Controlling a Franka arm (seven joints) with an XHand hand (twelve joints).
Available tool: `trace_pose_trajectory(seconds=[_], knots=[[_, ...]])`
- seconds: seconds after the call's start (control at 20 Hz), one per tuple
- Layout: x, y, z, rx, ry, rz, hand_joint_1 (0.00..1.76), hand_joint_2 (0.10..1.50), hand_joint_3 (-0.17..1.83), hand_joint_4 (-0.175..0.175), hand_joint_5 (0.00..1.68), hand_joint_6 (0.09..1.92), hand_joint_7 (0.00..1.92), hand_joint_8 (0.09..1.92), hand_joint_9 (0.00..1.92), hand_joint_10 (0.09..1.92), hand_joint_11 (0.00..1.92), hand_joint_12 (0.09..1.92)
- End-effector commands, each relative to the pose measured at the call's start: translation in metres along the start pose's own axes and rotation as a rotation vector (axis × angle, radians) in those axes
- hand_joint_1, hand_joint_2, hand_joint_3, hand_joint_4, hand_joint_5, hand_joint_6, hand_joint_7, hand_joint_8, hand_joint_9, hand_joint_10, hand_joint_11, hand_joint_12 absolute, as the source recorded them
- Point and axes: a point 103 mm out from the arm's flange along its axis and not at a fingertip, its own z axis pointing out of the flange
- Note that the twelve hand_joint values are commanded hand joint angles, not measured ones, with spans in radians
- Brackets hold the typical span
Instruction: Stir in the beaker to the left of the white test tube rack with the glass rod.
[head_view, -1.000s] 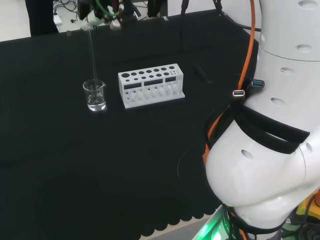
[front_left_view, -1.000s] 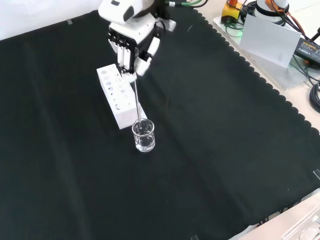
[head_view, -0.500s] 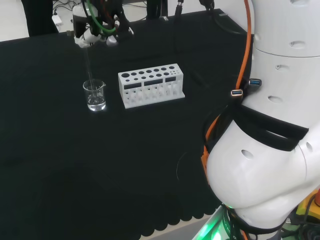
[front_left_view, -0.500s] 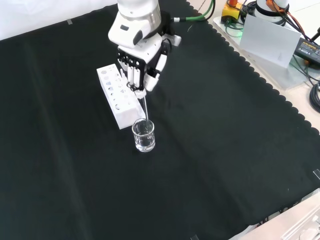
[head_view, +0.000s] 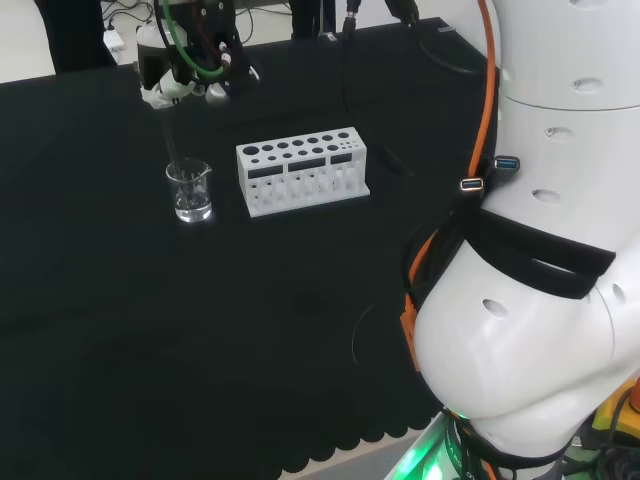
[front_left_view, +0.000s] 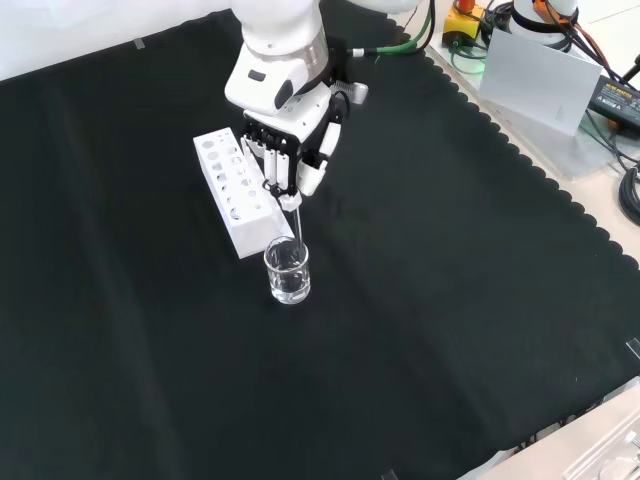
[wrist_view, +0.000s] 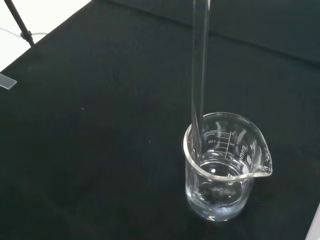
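Your hand (front_left_view: 287, 150) has its fingers curled down around the upper end of the glass rod (wrist_view: 200, 70), pinching it so the rod hangs nearly upright beneath them. In the front view the hand sits above the near end of the white test tube rack (front_left_view: 236, 192). Follow the rod down and you see its lower end inside the beaker (wrist_view: 223, 167), close to the wall away from the spout. The beaker stands upright on the black cloth (front_left_view: 450, 300), just to the left of the rack in the head view, with a little clear liquid at its bottom.
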Motion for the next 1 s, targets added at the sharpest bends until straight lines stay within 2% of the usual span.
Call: trace_pose_trajectory(seconds=[0.05,0.35,0.45,0.7,1.0], knots=[[-0.01,0.015,0.0,0.007,0.015,-0.033,1.3,1.12,-0.17,-0.175,1.3,0.17,1.14,1.09,1.73,0.77,1.7,0.62],[-0.022,0.02,0.0,0.017,0.016,-0.056,1.3,1.12,-0.17,-0.175,1.29,0.16,1.14,1.08,1.73,0.77,1.7,0.62],[-0.041,0.024,-0.004,-0.001,0.004,-0.053,1.3,1.12,-0.17,-0.175,1.29,0.16,1.14,1.08,1.73,0.77,1.7,0.62],[-0.077,0.01,-0.01,-0.014,-0.008,0.002,1.3,1.12,-0.17,-0.175,1.29,0.17,1.14,1.07,1.72,0.77,1.7,0.62],[-0.093,-0.014,-0.012,-0.018,-0.01,0.049,1.3,1.12,-0.17,-0.175,1.28,0.18,1.14,1.07,1.72,0.77,1.7,0.62]])
